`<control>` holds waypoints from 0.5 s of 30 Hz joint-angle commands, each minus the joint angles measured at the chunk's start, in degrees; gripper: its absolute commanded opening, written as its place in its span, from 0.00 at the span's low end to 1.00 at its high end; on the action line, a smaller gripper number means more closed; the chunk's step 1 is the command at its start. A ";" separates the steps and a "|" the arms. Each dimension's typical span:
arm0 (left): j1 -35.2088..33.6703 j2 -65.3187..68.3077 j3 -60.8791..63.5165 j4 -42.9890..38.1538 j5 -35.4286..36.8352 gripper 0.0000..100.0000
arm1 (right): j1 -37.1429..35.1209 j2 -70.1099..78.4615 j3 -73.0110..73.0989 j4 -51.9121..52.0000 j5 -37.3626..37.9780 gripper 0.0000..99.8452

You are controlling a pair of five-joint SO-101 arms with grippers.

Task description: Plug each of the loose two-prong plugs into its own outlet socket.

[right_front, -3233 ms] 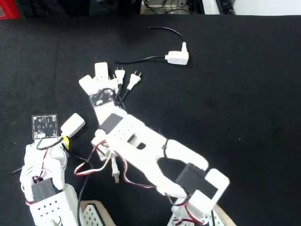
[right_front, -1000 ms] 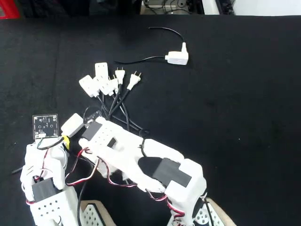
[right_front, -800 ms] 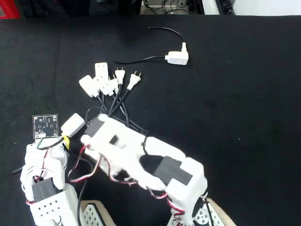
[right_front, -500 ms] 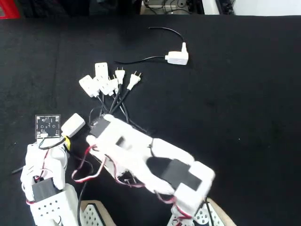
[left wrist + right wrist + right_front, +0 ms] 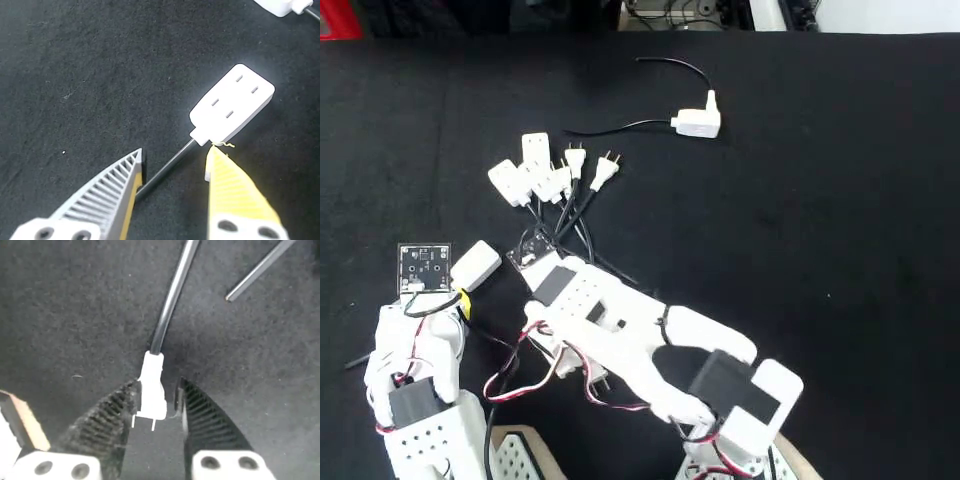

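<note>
A white two-prong plug point(image 5: 151, 395) lies on the black cloth between the fingers of my right gripper point(image 5: 157, 385), prongs toward the camera. One finger touches it and a narrow gap shows at the other, so the gripper is open. In the high view my right gripper point(image 5: 532, 255) sits at the near end of the black cables. My left gripper point(image 5: 175, 152) is open and straddles the cable of a white outlet socket point(image 5: 232, 107), seen in the high view as the socket point(image 5: 476, 262) at the left. Two loose plugs point(image 5: 574, 156) point(image 5: 608, 163) lie beside a cluster of sockets point(image 5: 535, 148).
A white adapter point(image 5: 698, 122) with its own black cable lies at the back. Black cables point(image 5: 570, 225) run from the cluster toward my right arm. A square camera circuit board sits on the left arm. The right half of the cloth is bare.
My right arm has swung: its gripper moved from beside the left socket a little right and toward the near edge to the cable ends, and its elbow moved right. The left arm barely shifted.
</note>
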 commanded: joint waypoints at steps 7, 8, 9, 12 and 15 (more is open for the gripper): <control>0.75 0.09 1.01 0.18 -0.53 0.21 | 2.11 -11.56 2.42 3.78 -0.35 0.12; 0.75 0.09 1.01 0.18 -0.53 0.21 | 2.11 -12.88 3.21 3.78 -0.35 0.12; 0.75 0.09 1.01 0.18 -0.53 0.21 | 2.11 -14.11 4.09 3.60 -0.26 0.12; 0.75 0.09 1.01 0.18 -0.53 0.21 | 2.02 -14.29 6.64 0.88 -0.35 0.12; 0.75 0.09 1.01 0.18 -0.53 0.21 | 0.18 -11.91 7.25 -1.58 -0.53 0.12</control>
